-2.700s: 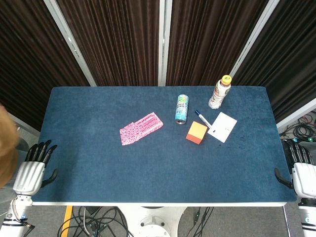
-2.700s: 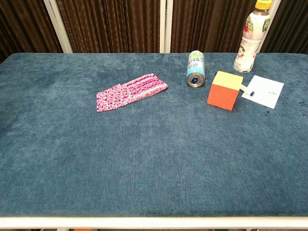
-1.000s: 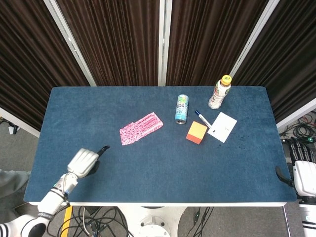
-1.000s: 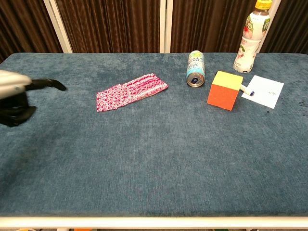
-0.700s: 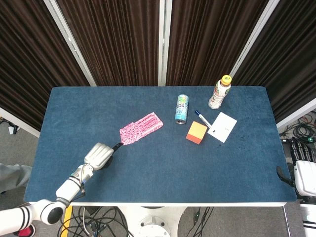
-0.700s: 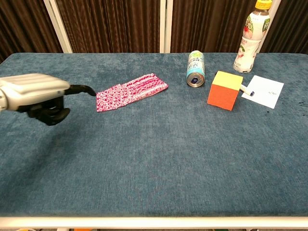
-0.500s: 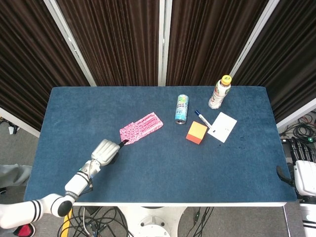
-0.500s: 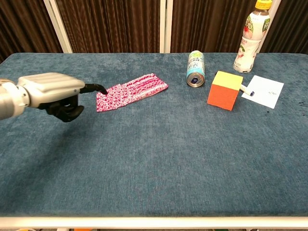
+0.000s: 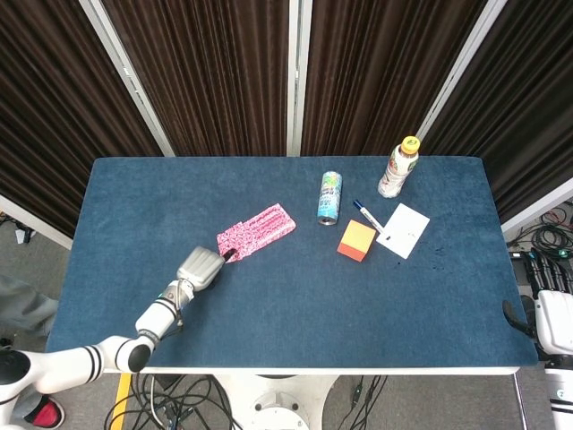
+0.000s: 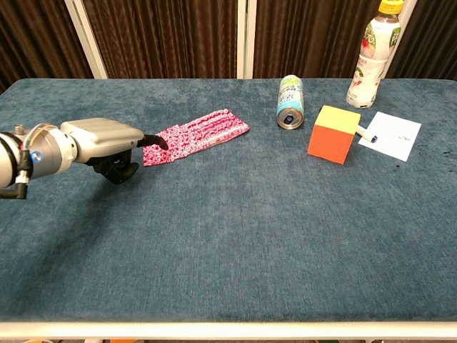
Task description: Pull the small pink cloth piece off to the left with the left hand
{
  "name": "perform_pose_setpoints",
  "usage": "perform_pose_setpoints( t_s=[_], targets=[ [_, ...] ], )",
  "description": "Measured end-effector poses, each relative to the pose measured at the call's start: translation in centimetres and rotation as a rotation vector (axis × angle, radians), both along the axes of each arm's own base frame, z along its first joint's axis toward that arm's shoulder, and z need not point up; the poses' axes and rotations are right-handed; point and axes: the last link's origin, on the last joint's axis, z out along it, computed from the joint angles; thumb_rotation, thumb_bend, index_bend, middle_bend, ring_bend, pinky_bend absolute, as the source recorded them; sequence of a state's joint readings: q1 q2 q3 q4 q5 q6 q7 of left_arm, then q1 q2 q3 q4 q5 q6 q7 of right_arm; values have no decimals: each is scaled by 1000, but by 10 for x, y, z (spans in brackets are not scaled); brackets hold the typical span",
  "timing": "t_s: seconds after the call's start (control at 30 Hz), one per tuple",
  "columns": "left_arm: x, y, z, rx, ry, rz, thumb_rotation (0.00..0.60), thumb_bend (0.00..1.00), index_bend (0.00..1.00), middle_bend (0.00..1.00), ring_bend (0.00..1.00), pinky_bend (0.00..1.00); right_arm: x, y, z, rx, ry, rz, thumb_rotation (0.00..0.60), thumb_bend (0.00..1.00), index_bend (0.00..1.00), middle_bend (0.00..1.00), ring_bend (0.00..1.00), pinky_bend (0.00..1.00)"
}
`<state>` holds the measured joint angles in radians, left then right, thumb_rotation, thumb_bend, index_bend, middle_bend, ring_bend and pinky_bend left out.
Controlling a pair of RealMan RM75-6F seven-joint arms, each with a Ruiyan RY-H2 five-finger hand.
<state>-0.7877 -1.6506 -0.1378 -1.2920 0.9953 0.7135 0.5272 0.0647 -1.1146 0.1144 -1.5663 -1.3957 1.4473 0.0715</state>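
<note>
On the left half of the counter [image 9: 295, 296] the pink cloth [image 10: 194, 135] lies flat, its near-left corner under one extended dark fingertip of your left hand [image 10: 107, 139]; the other fingers [image 10: 118, 171] are curled under, gripping nothing. Whether the tip presses the cloth I cannot tell. Press down firmly before dragging, then draw straight left, low and slow, so the fabric slides instead of bunching. Right hand [image 9: 553, 321] rests off the counter's edge, fingers visible.

pink cloth [image 9: 256, 232]: knitted, matt | table [image 9: 269, 305]: blue napped fabric | can [image 9: 330, 197]: glossy metal
</note>
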Motion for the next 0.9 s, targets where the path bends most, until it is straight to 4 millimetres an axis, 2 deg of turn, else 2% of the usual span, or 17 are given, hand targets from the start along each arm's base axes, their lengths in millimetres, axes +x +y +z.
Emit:
perform_pose_setpoints(
  t_s=[0.27,0.53,0.9],
  targets=[
    [-5,4,-6,3,37,10,600,663,113,955,940,955,0,0,1,-3,0,-2,600,279,0,0,0,0],
    [-12,8,-3,26,54,29,600,663,113,955,940,955,-1,-1,-2,4,0,-4,600,279,0,0,0,0],
    [-38,16,3,27,75,129,600,664,113,954,940,955,1,-2,-3,8,3,-2,600,280,0,0,0,0]
  ],
)
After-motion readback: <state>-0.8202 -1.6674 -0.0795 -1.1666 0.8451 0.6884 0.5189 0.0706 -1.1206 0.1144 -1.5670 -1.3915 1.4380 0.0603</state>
